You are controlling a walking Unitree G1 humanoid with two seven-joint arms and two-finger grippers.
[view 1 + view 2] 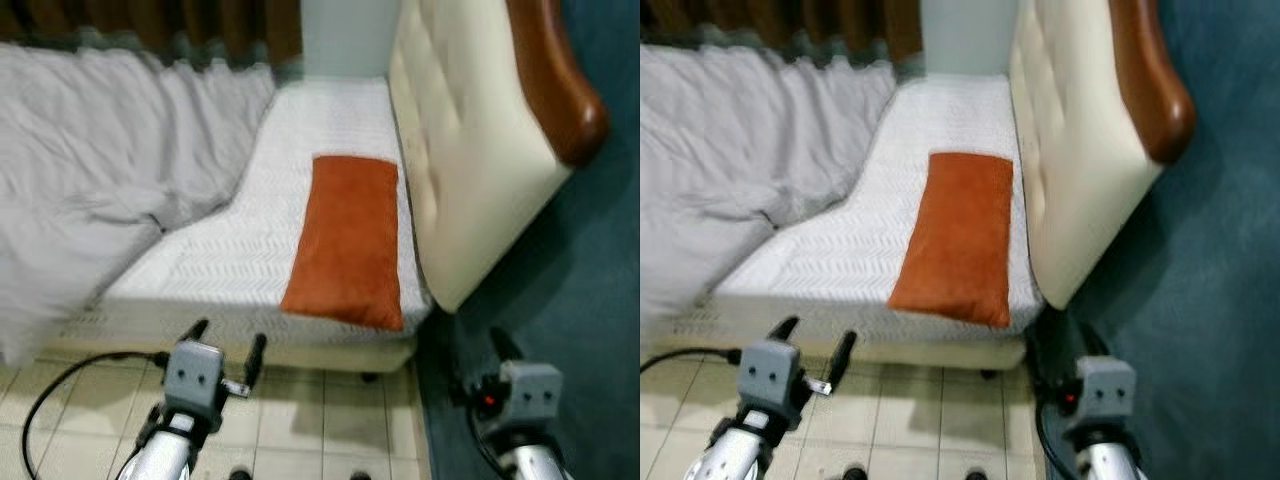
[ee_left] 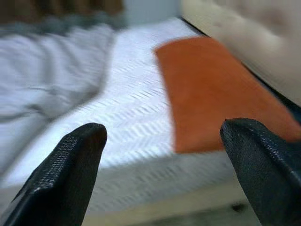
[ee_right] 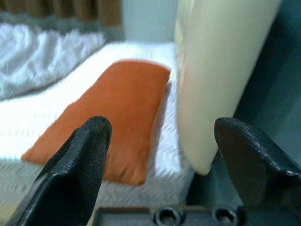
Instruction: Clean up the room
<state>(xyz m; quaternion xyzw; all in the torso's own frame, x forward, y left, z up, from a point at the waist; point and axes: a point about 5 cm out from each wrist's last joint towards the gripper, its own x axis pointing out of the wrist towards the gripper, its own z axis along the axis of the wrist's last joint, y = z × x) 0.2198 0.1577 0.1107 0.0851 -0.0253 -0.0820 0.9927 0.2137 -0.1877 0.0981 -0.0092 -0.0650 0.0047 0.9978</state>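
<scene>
Orange pillow (image 1: 348,240), long and flat, lying lengthwise on the white mattress (image 1: 240,240) of the bed, close beside the cream tufted headboard (image 1: 470,130) with its brown wooden rim (image 1: 560,80). Touching the headboard or just short of it: hard to say through the blur. Grey rumpled blanket (image 1: 90,190) heaped over the far left of the bed, well apart from the pillow. Dark brown curtain (image 1: 150,25) behind. Pale tiled floor (image 1: 320,420) below the bed edge, teal wall (image 1: 590,280) to the right. Left gripper (image 1: 222,345) held low before the bed edge, fingers (image 2: 66,174) spread wide, gripping nothing. Right gripper (image 3: 160,155) low near the headboard's foot, fingers (image 3: 75,169) likewise wide apart and empty.
</scene>
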